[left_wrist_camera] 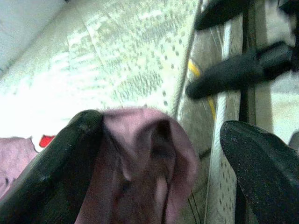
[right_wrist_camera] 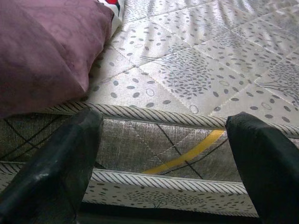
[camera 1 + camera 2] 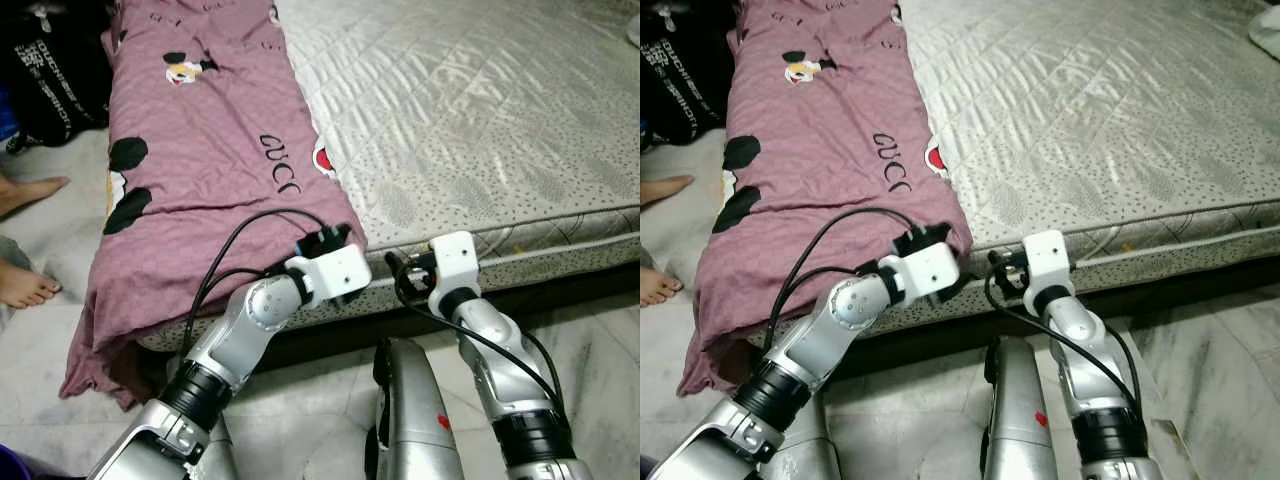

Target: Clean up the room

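The mattress [image 3: 480,110] lies open across the upper right of the frame, free to reach over. A purple blanket [image 3: 200,170] covers its left strip and hangs over the edge. A person's bare feet [image 3: 25,285] stand at far left.

Two silver arms with black cuffs, white wrist blocks, looping black cables, black-fingered pincers.

A soft, matt mauve printed cloth bedsheet [image 3: 200,170] is draped over a quilted mattress [image 3: 470,110] whose stitched fabric carries a satin sheen. The arms are clad in smooth brushed silver metal; the fingers [image 2: 51,172] appear matt, grainy black, probably rubber. The floor [image 3: 60,220] is seen as glossy marble-like tile.
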Controlling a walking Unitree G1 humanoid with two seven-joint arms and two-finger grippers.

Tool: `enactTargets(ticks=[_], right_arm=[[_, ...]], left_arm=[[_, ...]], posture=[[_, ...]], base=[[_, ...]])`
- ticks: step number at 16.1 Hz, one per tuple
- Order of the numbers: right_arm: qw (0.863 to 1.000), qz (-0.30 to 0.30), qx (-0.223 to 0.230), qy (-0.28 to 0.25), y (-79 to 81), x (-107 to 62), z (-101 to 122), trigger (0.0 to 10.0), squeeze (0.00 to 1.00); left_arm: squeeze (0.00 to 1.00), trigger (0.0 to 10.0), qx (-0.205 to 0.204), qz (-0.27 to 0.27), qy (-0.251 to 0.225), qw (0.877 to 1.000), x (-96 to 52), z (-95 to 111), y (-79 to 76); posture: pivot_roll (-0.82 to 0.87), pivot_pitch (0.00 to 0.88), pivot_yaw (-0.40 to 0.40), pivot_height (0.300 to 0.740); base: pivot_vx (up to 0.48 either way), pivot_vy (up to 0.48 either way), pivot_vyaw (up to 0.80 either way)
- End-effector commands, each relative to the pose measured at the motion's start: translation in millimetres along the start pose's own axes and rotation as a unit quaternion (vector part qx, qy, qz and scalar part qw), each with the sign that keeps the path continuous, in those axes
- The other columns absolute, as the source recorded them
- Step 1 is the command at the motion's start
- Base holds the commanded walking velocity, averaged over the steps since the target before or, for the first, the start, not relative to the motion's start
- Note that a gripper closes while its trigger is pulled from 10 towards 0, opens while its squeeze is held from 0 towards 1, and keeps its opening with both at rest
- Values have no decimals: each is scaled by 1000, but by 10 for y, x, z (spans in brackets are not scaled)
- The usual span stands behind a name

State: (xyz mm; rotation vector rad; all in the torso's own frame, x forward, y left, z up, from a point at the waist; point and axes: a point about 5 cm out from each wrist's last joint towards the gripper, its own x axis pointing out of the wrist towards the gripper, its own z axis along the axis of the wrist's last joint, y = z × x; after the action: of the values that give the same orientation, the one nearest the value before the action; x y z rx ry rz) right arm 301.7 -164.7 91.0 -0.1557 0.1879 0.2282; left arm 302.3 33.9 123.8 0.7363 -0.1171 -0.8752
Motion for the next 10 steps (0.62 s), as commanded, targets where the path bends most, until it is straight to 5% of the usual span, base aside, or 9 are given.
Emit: enactTargets(ticks=[1,4,6,8,10], right_arm=[[1000,-5,-3,7,-17,6,-29,10000,0],[1000,-6,-2,6,-15,29,-32,10000,0],[1000,-10,0,6,-18,42,-37,10000,0],[1000,-10,1,5,-18,58,-32,10000,0],[1000,-9,1,0,-29,60,-9,10000,0]], left_arm=[[0,10000,-5,0,-9,1000,-14,31,-6],[0,10000,-35,29,-39,998,-26,139,47],[0,10000,-111,221,-97,964,-175,271,571],[0,10000,-162,317,-51,933,-333,-15,889],[0,10000,-209,344,33,915,-461,-475,1073]], posture=[[-6,34,-37,490],[-6,32,-31,490],[-4,31,-28,490],[-6,33,-31,490],[-18,32,-34,490]], base=[[0,0,0],[0,0,0],[0,0,0],[0,0,0],[0,0,0]])
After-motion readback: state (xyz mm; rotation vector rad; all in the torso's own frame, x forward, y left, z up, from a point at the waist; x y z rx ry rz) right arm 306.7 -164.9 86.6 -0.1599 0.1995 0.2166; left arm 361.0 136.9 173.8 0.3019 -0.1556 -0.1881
